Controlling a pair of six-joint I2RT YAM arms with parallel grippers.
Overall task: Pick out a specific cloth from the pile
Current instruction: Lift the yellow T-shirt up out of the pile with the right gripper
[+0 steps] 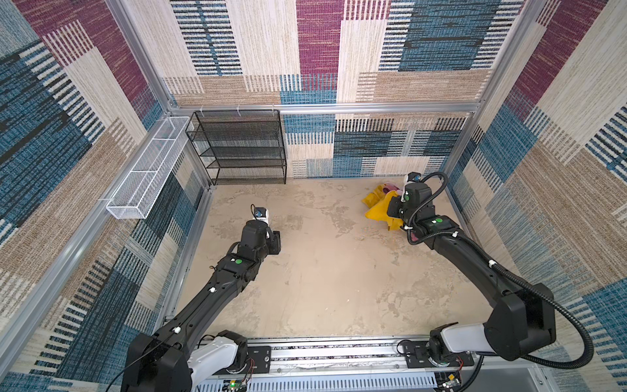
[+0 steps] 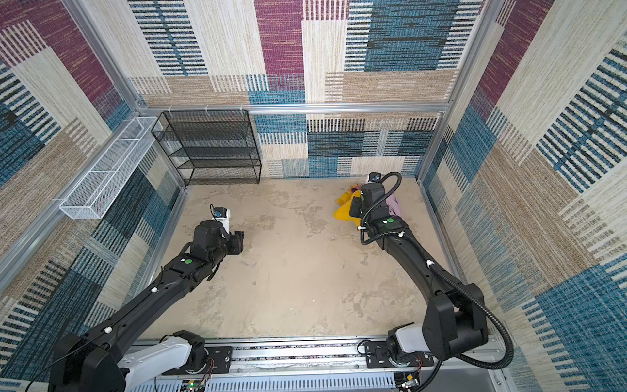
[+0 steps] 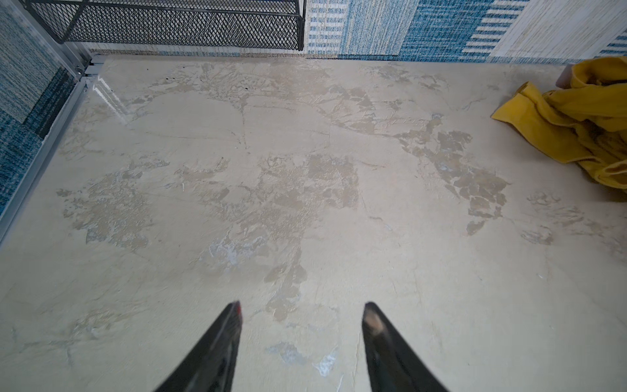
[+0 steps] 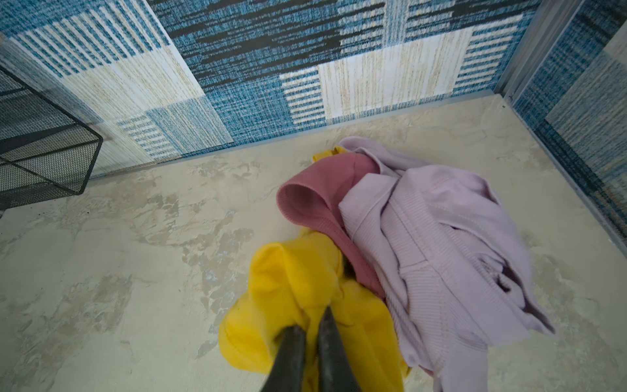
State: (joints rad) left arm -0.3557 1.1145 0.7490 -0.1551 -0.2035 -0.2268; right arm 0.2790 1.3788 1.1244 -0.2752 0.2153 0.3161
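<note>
The pile [image 4: 400, 237] lies near the back right corner of the floor. In it a pale lilac cloth [image 4: 441, 244] lies over a dark rose-red cloth [image 4: 315, 197]. The mustard-yellow cloth [image 4: 288, 271] sticks out from under them toward the middle, and it shows in both top views [image 1: 376, 210] [image 2: 342, 213] and in the left wrist view [image 3: 559, 132]. My right gripper [image 4: 314, 319] is shut on a bunched fold of the yellow cloth. My left gripper [image 3: 303, 305] hangs open over bare floor at the left [image 1: 274, 242], far from the pile, with nothing between its fingers.
A black mesh shelf [image 1: 241, 146] stands against the back wall at the left. A white wire basket [image 1: 149, 169] hangs on the left wall. The back wall and the right wall's metal rail [image 4: 559, 163] run close to the pile.
</note>
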